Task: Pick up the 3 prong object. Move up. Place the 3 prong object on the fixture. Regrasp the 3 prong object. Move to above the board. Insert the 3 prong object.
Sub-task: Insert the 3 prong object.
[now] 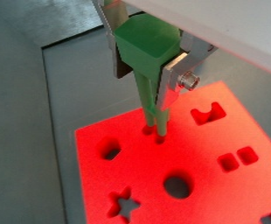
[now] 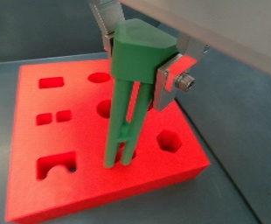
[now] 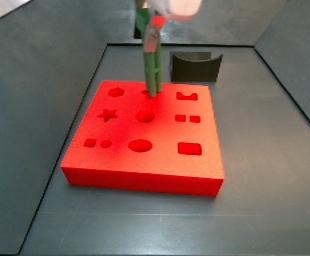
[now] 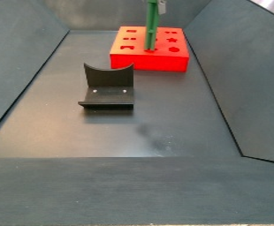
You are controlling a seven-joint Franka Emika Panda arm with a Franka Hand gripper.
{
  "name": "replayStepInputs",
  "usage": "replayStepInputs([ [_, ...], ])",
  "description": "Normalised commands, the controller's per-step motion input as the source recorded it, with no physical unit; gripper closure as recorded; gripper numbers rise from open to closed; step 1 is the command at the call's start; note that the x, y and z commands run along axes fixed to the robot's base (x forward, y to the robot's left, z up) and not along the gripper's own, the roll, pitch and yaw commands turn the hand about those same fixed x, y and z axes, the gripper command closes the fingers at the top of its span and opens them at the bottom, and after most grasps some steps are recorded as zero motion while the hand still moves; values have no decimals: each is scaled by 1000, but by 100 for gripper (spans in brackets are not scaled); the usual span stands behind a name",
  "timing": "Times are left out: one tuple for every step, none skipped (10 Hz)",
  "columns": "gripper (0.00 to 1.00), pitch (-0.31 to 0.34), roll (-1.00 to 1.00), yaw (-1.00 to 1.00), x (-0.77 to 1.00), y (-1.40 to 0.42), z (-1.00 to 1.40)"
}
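Board (image 3: 144, 150): large flat red block with star, round and square cut-outs, filling the middle of a side view; in another side view it sits at the upper centre, on the dark floor (image 4: 140, 124).

3 prong object (image 2: 132, 105): slender green peg, upright, wide head up and prongs down. In both wrist views its prong tips sit at small holes in the board's top face (image 1: 158, 131); how deep they go cannot be told. In a side view it stands at the board's far edge, upper centre of the frame (image 3: 152, 65).

Gripper (image 2: 144, 61): above the board, upper centre in both wrist views. The flat silver fingers (image 2: 170, 77) are closed narrowly on the peg's green head, one on each side.

Fixture (image 4: 108, 86): dark L-shaped bracket on a base plate, left of centre in a side view, well apart from the board; in the other side view it stands just behind the board, upper right (image 3: 195, 66).
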Motion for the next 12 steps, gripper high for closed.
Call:
replayStepInputs([
  [100,0,19,-174,-146,-177,0],
  [100,0,0,-151,0,-86,0],
  [100,0,0,-163,66,-31,0],
  [100,23,0,-131,151,0,-46],
  [100,73,-64,-151,254,117,-263],
  [100,154,-113,-189,240,197,-377],
  [100,136,-71,-171,74,154,-314],
  [100,0,0,-43,0,0,-9],
  [100,0,0,0,0,0,-29],
  [100,0,0,0,-26,0,-80],
  [100,9,0,34,0,86,-203],
  [100,0,0,177,-69,74,-180],
])
